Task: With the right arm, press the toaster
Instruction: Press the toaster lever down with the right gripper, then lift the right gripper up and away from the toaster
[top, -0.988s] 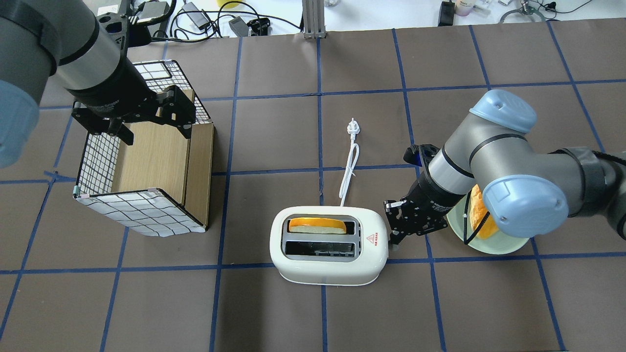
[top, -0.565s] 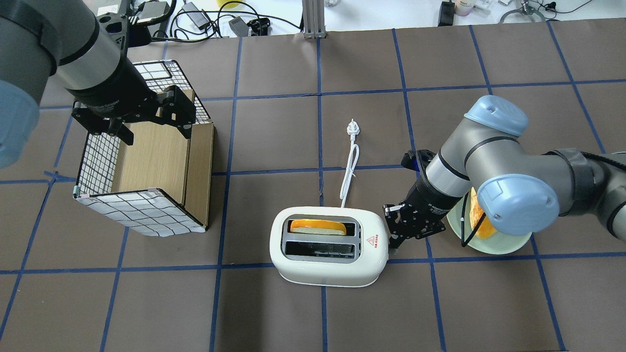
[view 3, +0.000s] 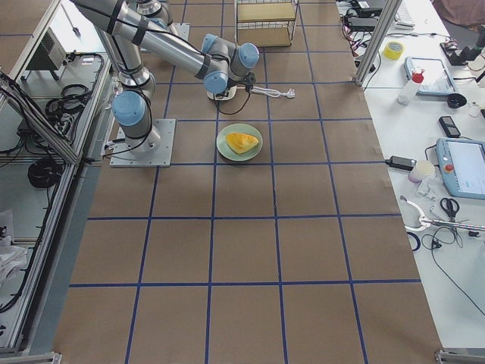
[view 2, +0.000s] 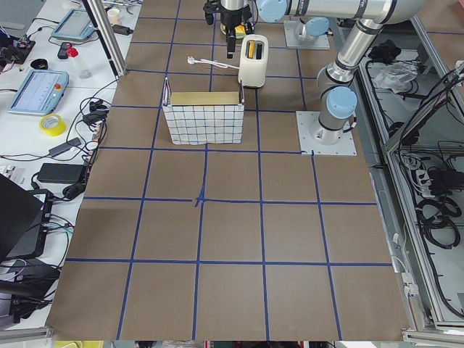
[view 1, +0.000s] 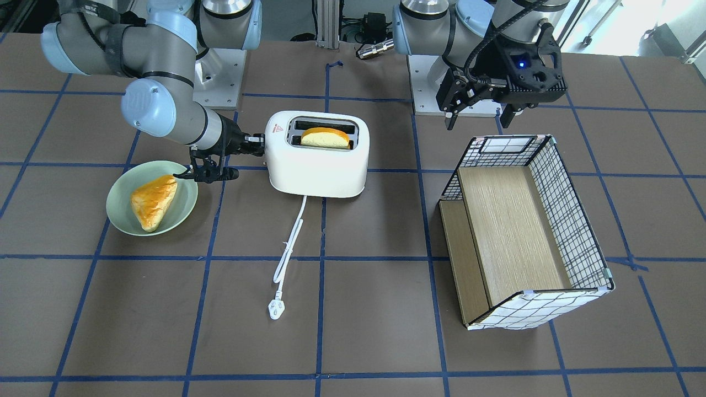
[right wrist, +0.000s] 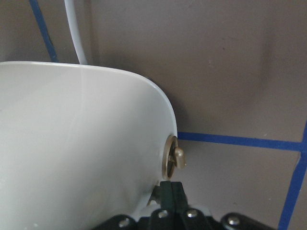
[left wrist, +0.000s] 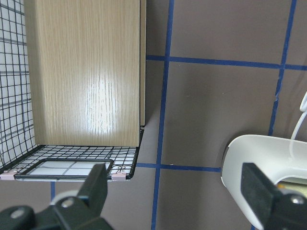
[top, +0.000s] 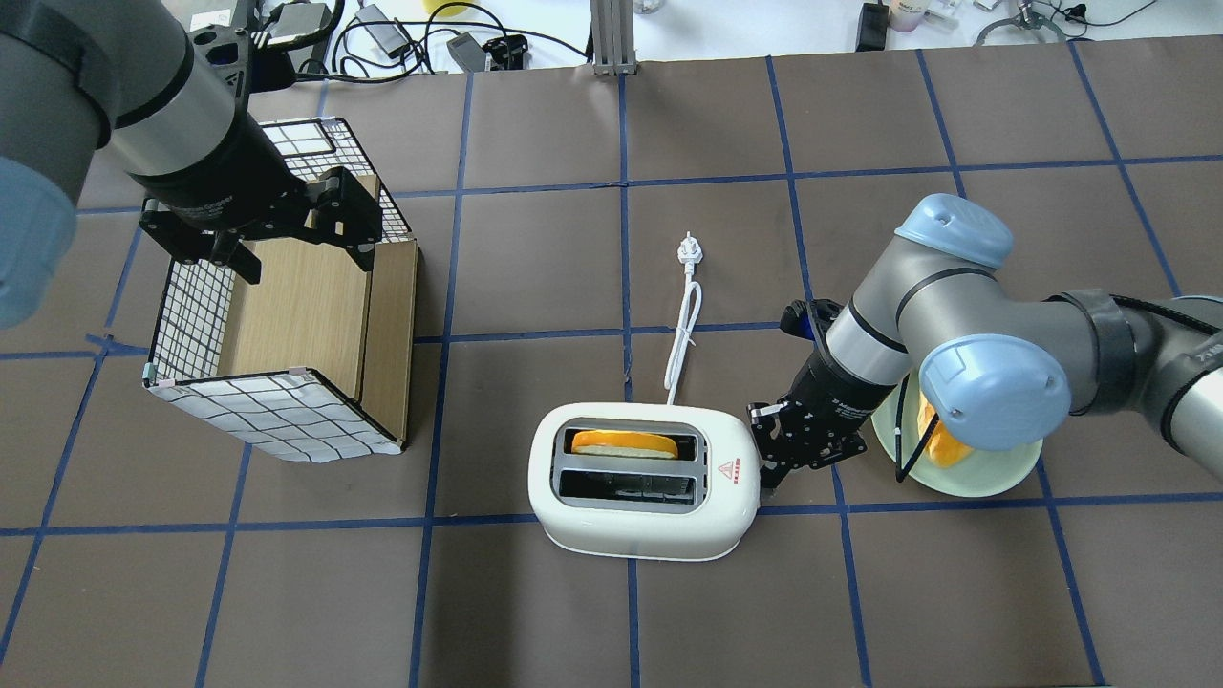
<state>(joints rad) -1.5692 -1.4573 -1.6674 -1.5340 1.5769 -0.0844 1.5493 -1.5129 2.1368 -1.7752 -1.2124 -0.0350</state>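
Observation:
The white toaster [top: 640,497] stands on the table, a slice of toast [top: 621,443] in its far slot. It also shows in the front view [view 1: 317,160] and fills the left of the right wrist view [right wrist: 72,143]. My right gripper [top: 767,475] is shut. Its tips are at the toaster's right end [view 1: 258,138], just below a small round knob [right wrist: 175,160]; the lever there is mostly hidden. My left gripper [top: 287,234] is open and empty, high above the wire basket [top: 277,416].
The toaster's white cord [top: 683,325] runs away from me to a plug [top: 688,250]. A green plate [view 1: 185,187] with a piece of bread [view 1: 151,201] sits under my right wrist. The wire basket [view 1: 568,209] with wooden boards lies at the left.
My right arm's elbow and wrist have shifted left toward the toaster, the gripper tips staying at its end. The toast sits slightly lower in its slot. The left arm has not moved.

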